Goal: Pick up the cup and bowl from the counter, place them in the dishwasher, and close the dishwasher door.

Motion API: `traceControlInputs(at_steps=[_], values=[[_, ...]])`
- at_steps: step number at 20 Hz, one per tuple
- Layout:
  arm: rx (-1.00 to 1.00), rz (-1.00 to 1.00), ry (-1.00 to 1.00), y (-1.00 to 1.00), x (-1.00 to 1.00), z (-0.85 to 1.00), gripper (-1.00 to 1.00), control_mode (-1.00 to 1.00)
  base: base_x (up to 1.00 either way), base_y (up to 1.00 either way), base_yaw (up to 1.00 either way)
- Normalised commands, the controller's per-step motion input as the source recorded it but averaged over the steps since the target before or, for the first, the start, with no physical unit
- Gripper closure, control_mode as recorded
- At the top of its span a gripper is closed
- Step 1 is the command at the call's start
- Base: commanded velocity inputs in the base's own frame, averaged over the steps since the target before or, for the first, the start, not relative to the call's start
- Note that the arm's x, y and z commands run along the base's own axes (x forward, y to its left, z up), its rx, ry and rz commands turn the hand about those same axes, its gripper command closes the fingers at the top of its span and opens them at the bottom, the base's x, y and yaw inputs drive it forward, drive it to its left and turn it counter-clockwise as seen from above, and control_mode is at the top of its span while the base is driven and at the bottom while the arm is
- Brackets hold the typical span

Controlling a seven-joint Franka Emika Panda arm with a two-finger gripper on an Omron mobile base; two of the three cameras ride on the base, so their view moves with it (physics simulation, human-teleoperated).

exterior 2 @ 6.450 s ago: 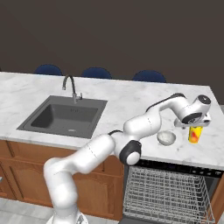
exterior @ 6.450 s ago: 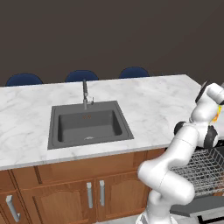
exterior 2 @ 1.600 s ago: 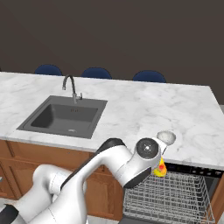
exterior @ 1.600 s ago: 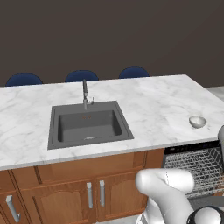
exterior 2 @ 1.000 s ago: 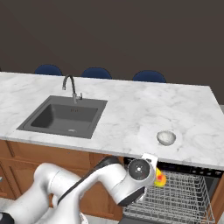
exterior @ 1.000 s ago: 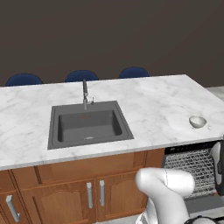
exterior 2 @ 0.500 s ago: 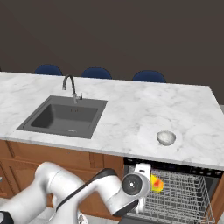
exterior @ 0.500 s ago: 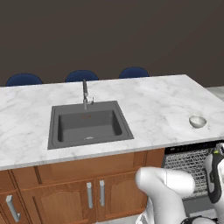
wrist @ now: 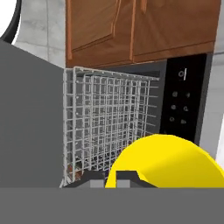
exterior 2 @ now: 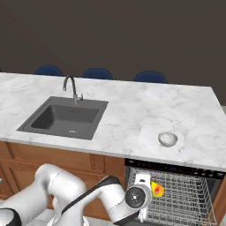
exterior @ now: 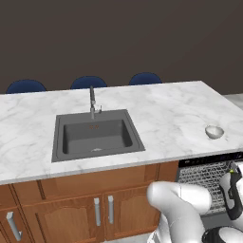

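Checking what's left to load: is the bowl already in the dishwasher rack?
No, the bowl sits on the counter above the dishwasher, not in the rack.

The arm folded low, below the surface's front edge. Its gripper (exterior 2: 152, 190) reached forward. The fingers were clamped on the cup (exterior 2: 157, 189).

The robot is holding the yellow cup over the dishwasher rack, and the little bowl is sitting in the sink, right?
Not quite. The end effector does hold the yellow cup over the dishwasher rack, but the bowl sits on the counter, well to the side of the sink. The right base view shows it.
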Motion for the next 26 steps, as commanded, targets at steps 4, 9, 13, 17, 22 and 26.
traceControlInputs(at_steps=[4, 9, 13, 17, 22, 26], values=[[0.00, 0.07, 0.00, -0.18, 0.00, -0.33, 1.00, -1.00, 0.00, 0.00, 0.00], [0.00, 0.06, 0.00, -0.15, 0.00, -0.21, 1.00, -1.00, 0.00, 0.00, 0.00], [0.00, 0.05, 0.00, -0.15, 0.07, -0.01, 1.00, -1.00, 0.00, 0.00, 0.00], [0.00, 0.03, 0.00, -0.14, 0.16, 0.00, 1.00, -1.00, 0.00, 0.00, 0.00], [0.00, 0.03, 0.00, -0.11, 0.21, -0.03, 1.00, -1.00, 0.00, 0.00, 0.00], [0.00, 0.04, 0.00, -0.08, 0.21, -0.12, 1.00, -1.00, 0.00, 0.00, 0.00]])
